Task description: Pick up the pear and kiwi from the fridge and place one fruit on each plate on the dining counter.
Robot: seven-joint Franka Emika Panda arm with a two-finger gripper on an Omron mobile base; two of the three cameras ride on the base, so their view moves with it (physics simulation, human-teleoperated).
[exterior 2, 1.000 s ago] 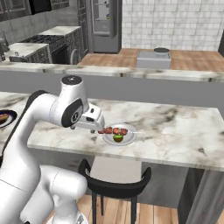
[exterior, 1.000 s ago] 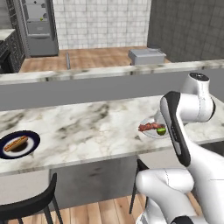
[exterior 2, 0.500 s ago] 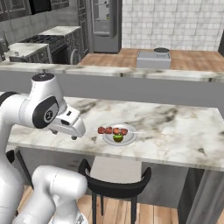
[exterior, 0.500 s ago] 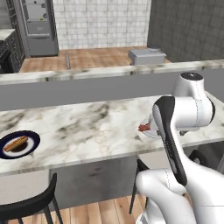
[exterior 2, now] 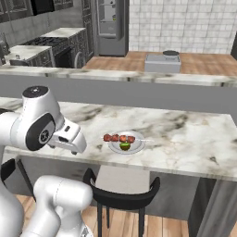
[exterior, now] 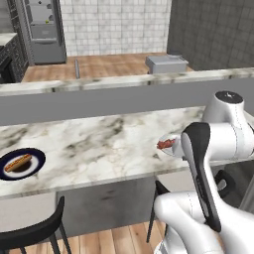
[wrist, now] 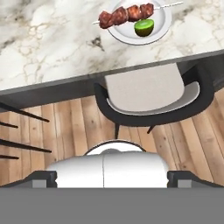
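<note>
Kiwi (wrist: 144,27) sits lime face up on the white plate (wrist: 162,25), touching the meat skewer (wrist: 126,15), on the dining counter (exterior 2: 185,134), well ahead of the jaws and apart from them. Gripper (exterior 2: 74,141) hangs off the counter's near edge above a dark chair (wrist: 148,94); jaws spread wide, nothing in them. Second plate (exterior: 22,163), navy rim, carries a hot dog (exterior: 18,161).

Base views flanking dining counter (exterior: 99,144)
</note>
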